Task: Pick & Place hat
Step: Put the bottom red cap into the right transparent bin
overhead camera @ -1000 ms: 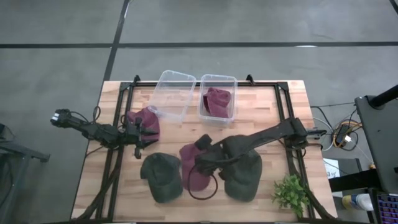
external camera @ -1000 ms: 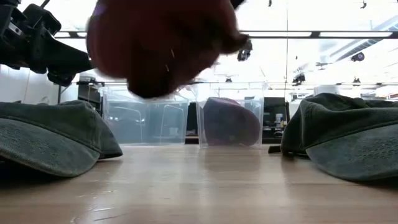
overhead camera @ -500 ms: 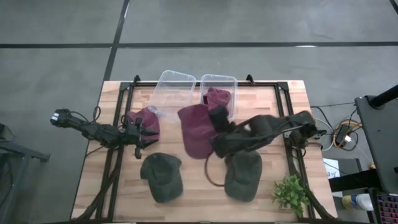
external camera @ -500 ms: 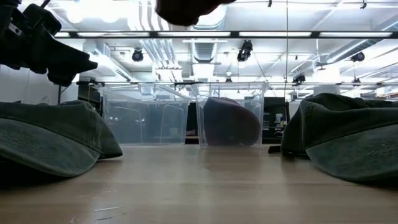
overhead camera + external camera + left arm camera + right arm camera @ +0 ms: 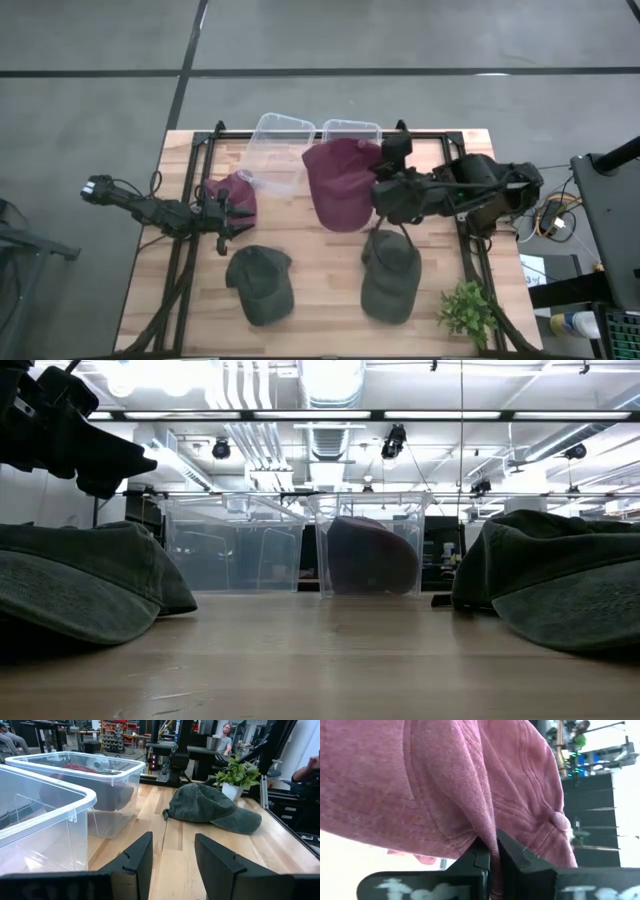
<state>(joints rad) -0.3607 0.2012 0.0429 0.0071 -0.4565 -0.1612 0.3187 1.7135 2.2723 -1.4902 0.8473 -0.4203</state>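
Note:
My right gripper (image 5: 378,197) is shut on a maroon cap (image 5: 338,184), held high over the near end of the right clear bin (image 5: 352,131); the cap fills the right wrist view (image 5: 445,785). Another maroon cap (image 5: 368,555) lies inside that bin. The left clear bin (image 5: 278,148) stands beside it. A third maroon cap (image 5: 236,194) lies on the table by my left gripper (image 5: 222,216), which is open and empty at the left. Two green caps (image 5: 262,282) (image 5: 390,278) lie near the front edge. My right gripper pinches a raised fold of the maroon cap's crown (image 5: 487,837) between its two fingers, several layers bunched together. The cap is lifted clear of the table and hangs spread out beyond the fingers, toward the table's left.
A small potted plant (image 5: 468,310) stands at the near right corner. Black frame rails run along the table's left and right sides. Bare wood (image 5: 325,280) lies between the two green caps. People show in the room behind in the left wrist view.
My right gripper has lifted the maroon cap off the table between the green caps and carried it up and toward the far edge, over the right bin. The cap has risen out of the low view. My left arm has kept still.

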